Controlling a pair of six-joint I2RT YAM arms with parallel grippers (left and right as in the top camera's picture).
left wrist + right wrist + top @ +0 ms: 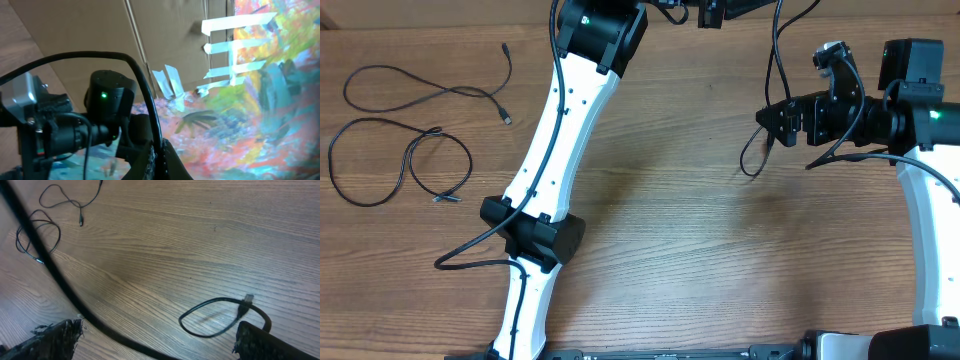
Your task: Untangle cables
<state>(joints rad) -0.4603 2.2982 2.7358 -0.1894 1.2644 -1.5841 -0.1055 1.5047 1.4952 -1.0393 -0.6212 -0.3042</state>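
- Your left arm [555, 130] reaches across the table [670, 250] from the near edge to the far edge, and I place everything else by it
- To the left of that arm, well apart from it, you have two of the cables on the bare wood
- The wavy cable [495, 94] is the farther one; it runs in long open bends, with one plug end toward the far edge and the other pointing back at you
- The looped cable [411, 160] lies just nearer than it, drawn into one big loop and one smaller loop that overlap; the two cables lie close, but you can see a gap between them
- To the right of the left arm, well apart from it, a long cable [216, 300] hangs down from above, its lower end in a single small loop with its plug end in the air
- Your right fingers [272, 342] stand spread wide, just above that loop; the cable runs in behind one finger, and you cannot tell whether it touches
- Your left fingers [165, 162] are pressed together at the far end of the left arm, off the table; the wrist view there looks at cardboard and a painted sheet, and I cannot tell if anything is pinched
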